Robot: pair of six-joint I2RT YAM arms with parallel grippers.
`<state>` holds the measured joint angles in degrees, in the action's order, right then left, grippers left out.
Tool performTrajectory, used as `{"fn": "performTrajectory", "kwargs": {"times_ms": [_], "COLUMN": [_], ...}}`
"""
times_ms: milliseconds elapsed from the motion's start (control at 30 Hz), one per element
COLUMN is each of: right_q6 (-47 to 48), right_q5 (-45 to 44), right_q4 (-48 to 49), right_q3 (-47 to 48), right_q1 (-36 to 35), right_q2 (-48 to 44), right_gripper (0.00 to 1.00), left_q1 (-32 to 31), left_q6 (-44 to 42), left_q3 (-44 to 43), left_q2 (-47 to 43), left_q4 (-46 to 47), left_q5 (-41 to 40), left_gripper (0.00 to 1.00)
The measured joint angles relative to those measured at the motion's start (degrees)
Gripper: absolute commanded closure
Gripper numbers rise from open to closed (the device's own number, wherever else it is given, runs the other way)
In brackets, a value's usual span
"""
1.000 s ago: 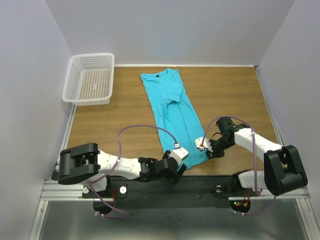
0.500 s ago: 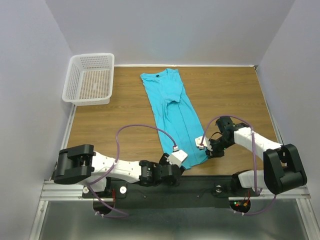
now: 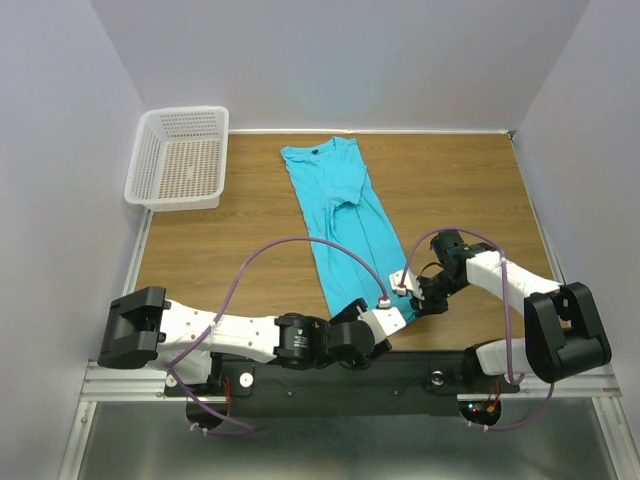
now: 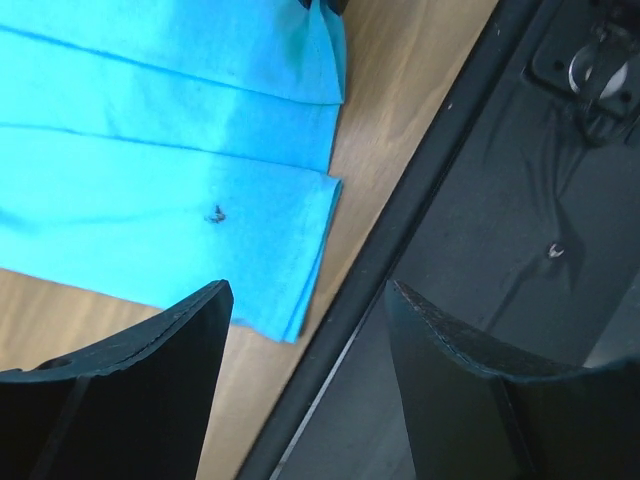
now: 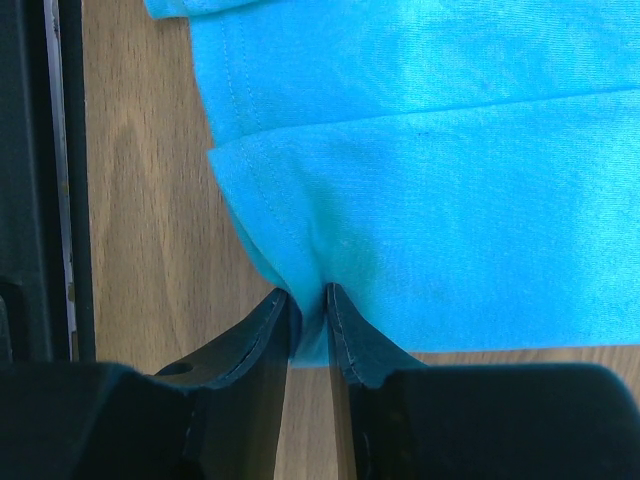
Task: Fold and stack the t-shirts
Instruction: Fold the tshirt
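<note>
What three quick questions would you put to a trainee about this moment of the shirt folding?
1. True or false: the right pincer is pinching an edge of the t-shirt.
2. Pick one. The left pincer is: A) open, holding nothing; B) shut on the t-shirt; C) shut, holding nothing.
3. Fill in: the end of the t-shirt nearest both pincers is the ____ (neck or hem).

Key: 1 true; 2 A; 3 hem.
</note>
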<state>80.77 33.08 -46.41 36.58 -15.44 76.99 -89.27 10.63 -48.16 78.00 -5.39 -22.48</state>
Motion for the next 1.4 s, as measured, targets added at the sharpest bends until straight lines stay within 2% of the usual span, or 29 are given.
{"fn": "performTrajectory", "kwargs": {"times_ms": [200, 367, 500, 833, 967, 1033, 1067, 1100, 1133, 1400], "right_q6": [-0.02, -0.04, -0.07, -0.24, -0.24, -0.26, -0.26, -0.28, -0.35, -0.83], "right_q5": [0.02, 0.28, 0.35, 0.72, 0.72, 0.72, 0.72, 0.72, 0.72, 0.7], "right_q4": [0.0, -0.11, -0.2, -0.13, -0.13, -0.13, -0.13, -0.13, -0.13, 0.07], "right_q3": [0.0, 0.35, 0.46, 0.61, 0.61, 0.61, 0.61, 0.61, 0.61, 0.44], "right_q1": [0.0, 0.0, 0.0, 0.0, 0.0, 0.0, 0.0, 0.0, 0.0, 0.0], "right_q2": [0.04, 0.57, 0.74, 1.07, 1.07, 1.05, 1.03, 1.03, 0.98, 0.72], "right_gripper": [0.73, 0.73, 0.72, 0.72, 0.73, 0.72, 0.73, 0.73, 0.72, 0.73], "left_q1": [0.02, 0.02, 0.07, 0.07, 0.07, 0.07, 0.07, 0.11, 0.09, -0.96], "left_q6": [-10.14, -15.54, -18.84, -23.43, -24.3, -24.74, -25.0, -25.2, -25.18, -25.68], "left_q3": [0.76, 9.57, 11.17, 11.15, 10.8, 10.36, 10.12, 9.62, 9.4, 8.04], "left_q2": [-0.79, -3.61, -3.04, 6.45, 8.48, 9.7, 10.34, 11.39, 12.02, 12.37], "left_q4": [1.36, 6.82, 7.65, 9.4, 9.42, 9.46, 9.46, 9.46, 9.46, 9.01], "left_q5": [0.85, 2.78, 2.82, 2.91, 2.49, 2.29, 2.25, 2.36, 2.38, 3.08], "left_gripper": [0.26, 0.25, 0.25, 0.27, 0.34, 0.44, 0.57, 0.64, 0.67, 0.67]}}
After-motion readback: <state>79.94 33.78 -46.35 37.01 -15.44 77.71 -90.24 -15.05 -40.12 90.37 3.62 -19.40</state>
